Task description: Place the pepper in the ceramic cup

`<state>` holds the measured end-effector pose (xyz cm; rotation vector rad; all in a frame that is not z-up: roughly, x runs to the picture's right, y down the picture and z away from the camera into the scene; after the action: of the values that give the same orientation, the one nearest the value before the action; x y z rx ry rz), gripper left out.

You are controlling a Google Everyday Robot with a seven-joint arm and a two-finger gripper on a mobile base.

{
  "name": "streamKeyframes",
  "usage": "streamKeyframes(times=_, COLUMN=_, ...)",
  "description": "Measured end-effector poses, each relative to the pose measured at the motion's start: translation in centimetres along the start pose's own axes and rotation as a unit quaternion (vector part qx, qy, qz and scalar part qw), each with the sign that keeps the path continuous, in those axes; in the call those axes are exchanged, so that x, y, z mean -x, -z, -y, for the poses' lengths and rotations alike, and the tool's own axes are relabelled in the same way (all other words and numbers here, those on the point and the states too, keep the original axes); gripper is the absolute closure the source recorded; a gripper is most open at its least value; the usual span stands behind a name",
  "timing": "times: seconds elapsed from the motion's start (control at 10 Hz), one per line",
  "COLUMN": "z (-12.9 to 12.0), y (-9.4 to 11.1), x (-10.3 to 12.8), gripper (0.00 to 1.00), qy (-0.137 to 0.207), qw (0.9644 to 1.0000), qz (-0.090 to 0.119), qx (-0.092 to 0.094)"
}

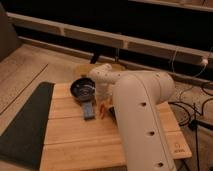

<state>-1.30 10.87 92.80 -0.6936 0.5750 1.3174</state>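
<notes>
Gripper: at 12 o'clock of the pepper; parted or closed, could not tell
Pepper: on table; 4 o'clock of pan
Risk: cup unseen behind arm; pepper might land in pan

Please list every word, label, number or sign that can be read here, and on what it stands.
No text can be read.
Small dark mark on the near right corner of the wooden table: too blurred to read.
The gripper, low over the table by the pepper, shows no text.

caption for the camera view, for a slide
Robot pincer at the orange pepper, beside a blue-grey block and dark pan on a wooden table
</notes>
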Motion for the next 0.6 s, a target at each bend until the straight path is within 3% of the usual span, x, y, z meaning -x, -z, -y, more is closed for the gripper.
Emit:
streamKeyframes(times=0.2, z=0.3, y=3.2, x=1.4, gripper=1.0, qy=-0.012, qw=0.9992, qz=0.038, qx=-0.001)
streamKeyframes(times=0.6, z=0.6, y=11.2, x=2.3, gripper=1.0, qy=-0.036, qw=0.9935, qz=0.108, qx=0.006)
